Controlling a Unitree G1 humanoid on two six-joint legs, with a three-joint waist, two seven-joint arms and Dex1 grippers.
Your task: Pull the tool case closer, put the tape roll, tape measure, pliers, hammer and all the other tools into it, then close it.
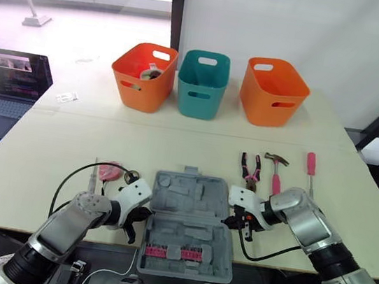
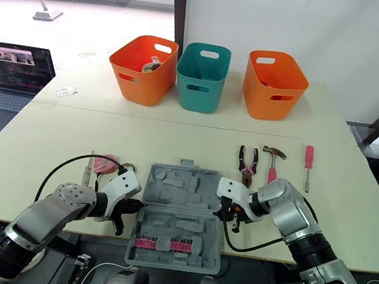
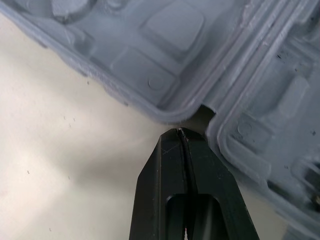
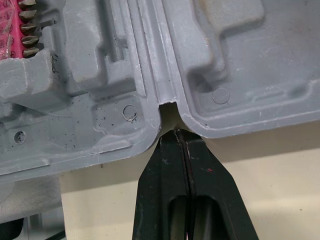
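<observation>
The grey tool case [image 1: 199, 200] lies open at the table's front middle. Two pink strips of bits [image 1: 172, 253] sit in its near half. My left gripper [image 1: 142, 217] is shut, its tips [image 3: 179, 131] at the hinge notch on the case's left side. My right gripper [image 1: 233, 223] is shut too, its tips [image 4: 176, 131] at the notch on the right side. Pink-handled pliers [image 1: 250, 170], a hammer [image 1: 276, 170] and a pink screwdriver [image 1: 310, 169] lie right of the case. A pink tape measure [image 1: 109, 172] lies to its left.
Three bins stand at the back: orange [image 1: 141, 82] with something inside, teal [image 1: 201, 87] and orange [image 1: 274, 94]. A laptop [image 1: 11, 81] sits off the table's left. The case's near half overhangs the table's front edge. A black cable [image 1: 71, 182] loops by my left arm.
</observation>
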